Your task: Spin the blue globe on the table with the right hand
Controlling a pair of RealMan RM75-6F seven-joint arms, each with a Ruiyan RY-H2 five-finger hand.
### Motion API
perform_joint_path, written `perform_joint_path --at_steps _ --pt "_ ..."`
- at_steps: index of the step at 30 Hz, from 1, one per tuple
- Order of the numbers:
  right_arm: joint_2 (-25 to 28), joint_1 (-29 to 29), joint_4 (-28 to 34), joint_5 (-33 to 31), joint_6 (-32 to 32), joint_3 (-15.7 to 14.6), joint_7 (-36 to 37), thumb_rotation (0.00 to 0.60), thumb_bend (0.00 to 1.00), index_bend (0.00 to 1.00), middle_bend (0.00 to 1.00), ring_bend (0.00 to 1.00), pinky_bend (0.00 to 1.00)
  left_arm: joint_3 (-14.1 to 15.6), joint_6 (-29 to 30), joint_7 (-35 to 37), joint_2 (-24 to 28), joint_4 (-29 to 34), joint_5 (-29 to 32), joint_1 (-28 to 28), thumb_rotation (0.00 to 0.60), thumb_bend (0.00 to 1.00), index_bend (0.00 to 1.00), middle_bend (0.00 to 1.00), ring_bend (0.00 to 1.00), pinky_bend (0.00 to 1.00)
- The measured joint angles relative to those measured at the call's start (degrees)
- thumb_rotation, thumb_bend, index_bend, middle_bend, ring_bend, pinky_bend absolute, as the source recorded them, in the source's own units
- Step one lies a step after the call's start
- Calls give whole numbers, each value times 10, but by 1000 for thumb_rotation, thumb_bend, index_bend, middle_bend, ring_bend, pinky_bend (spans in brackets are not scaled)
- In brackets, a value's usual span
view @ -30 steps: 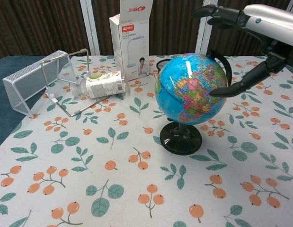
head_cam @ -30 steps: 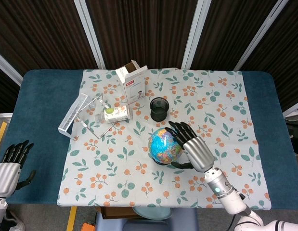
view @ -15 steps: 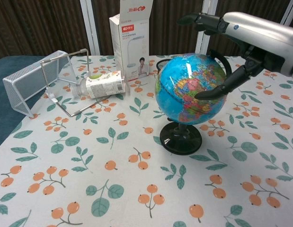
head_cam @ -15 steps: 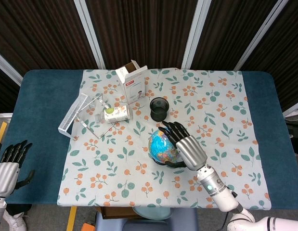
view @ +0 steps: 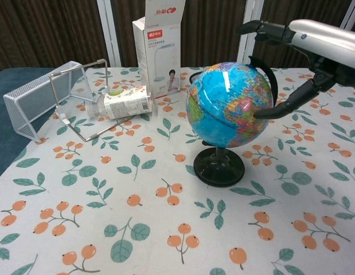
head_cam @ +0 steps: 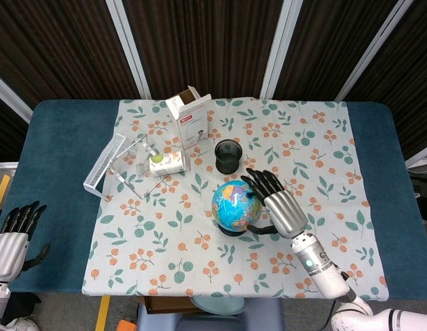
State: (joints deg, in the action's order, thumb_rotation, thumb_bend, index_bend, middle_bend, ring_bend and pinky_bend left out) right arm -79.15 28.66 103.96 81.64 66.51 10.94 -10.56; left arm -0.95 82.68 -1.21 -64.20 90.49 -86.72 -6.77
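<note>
Blue globe (head_cam: pixel 235 204) (view: pixel 230 105), glossy, multicolored continents, black arc and round black base, upright on floral cloth, near table's front middle, just front of black cup.

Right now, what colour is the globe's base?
Glossy black base, clearest in the chest view.

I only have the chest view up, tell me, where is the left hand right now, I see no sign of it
Observer: In the head view the left hand sits off the table's near left corner, holding nothing, fingers apart.
Operator: And what is directly behind the globe?
Observer: A black cup stands on the floral cloth just beyond the blue globe, apart from it.
Operator: Is the right hand over the globe's top?
Observer: No. From above, the right hand lies at the globe's right side, fingers spread toward the far edge.
</note>
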Motion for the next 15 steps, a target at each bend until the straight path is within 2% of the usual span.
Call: perform_joint_path --at_steps 15 --pt "-3 11 -58 -38 -5 7 -3 600 22 0 0 0 0 -4 -12 -13 -7 -4 11 -5 600 389 0 0 0 0"
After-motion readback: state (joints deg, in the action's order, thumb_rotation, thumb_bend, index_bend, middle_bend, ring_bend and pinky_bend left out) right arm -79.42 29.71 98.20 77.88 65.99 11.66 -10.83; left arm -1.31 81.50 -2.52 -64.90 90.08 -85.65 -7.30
